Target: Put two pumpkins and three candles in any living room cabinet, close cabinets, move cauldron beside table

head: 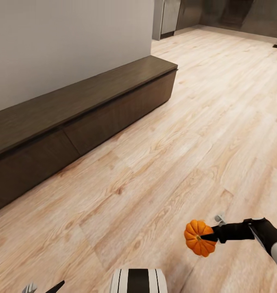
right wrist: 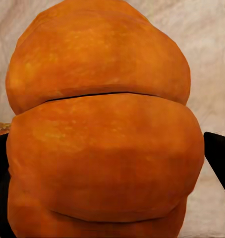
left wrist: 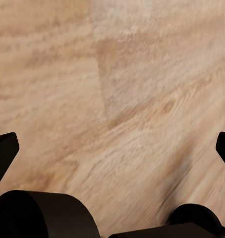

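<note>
A: From the head, where's the pumpkin (head: 200, 238)?
B: Clamped in the right gripper (head: 204, 237) above the floor (head: 154, 171), well short of the closed cabinet (head: 73, 122).
A: Left wrist?
B: Left gripper (left wrist: 112, 148) spread wide, empty, ready for drawers I'd guess.
A: Right wrist?
B: Pumpkin (right wrist: 102, 139) between the fingers (right wrist: 219, 156).

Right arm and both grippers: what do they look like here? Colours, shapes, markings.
The right arm has a black forearm that turns white nearer the elbow, with a small grey metal fitting on top of the wrist. The right gripper has slim black fingers. The left gripper shows black pointed fingertips and rounded black housings behind them. No cables or markings can be made out.
</note>
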